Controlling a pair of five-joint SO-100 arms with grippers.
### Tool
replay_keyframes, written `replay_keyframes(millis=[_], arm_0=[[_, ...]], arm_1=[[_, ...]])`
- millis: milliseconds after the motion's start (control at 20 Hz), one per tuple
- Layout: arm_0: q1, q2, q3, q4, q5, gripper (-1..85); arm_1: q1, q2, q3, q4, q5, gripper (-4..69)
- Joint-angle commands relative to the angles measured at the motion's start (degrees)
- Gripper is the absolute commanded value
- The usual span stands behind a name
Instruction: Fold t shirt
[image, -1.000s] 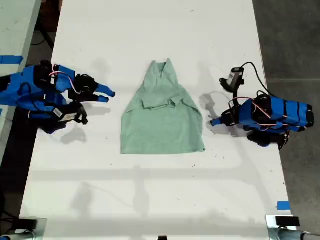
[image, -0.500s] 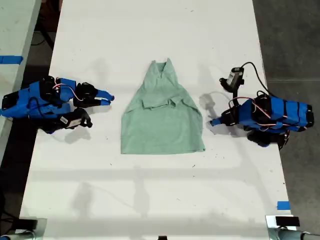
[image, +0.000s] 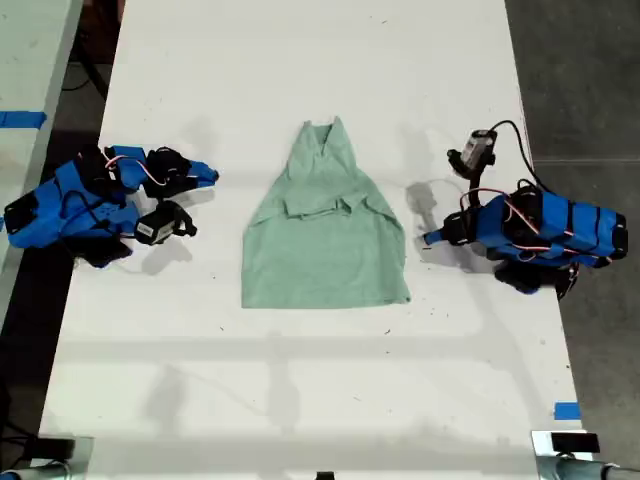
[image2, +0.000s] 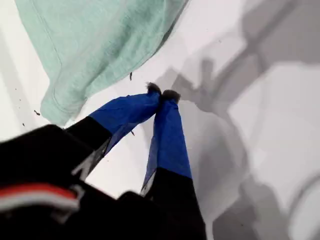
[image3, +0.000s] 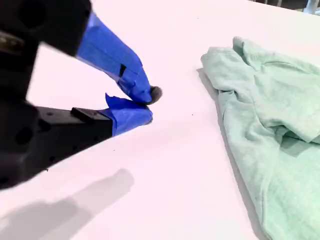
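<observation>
Lying partly folded on the table (image: 300, 380), t shirt (image: 325, 235), my first gripper (image2: 161, 94) and my second gripper (image3: 148, 106) jaws closed, empty

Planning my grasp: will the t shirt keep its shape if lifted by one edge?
Probably not. The t shirt lies wrinkled with soft folds, so it looks floppy and would likely drape and unfold. Thin cloth, seemingly light; pushed, it would probably bunch rather than slide.

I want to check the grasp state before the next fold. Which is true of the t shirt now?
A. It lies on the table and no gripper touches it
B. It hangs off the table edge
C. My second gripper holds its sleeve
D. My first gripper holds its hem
A: the t shirt lies on the table, with my first gripper and my second gripper both shut on nothing beside it.
</observation>
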Motion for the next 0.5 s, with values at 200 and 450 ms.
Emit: replay_keyframes(millis=[200, 450], arm_0=[[0.4, 0.6, 2.5, -0.3, 0.4, 0.0], [0.7, 0.6, 2.5, -0.3, 0.6, 0.1]], arm_1=[[6.8, 0.8, 3.2, -1.8, 5.6, 2.5], [4.6, 0.8, 3.2, -1.8, 4.8, 1.3]])
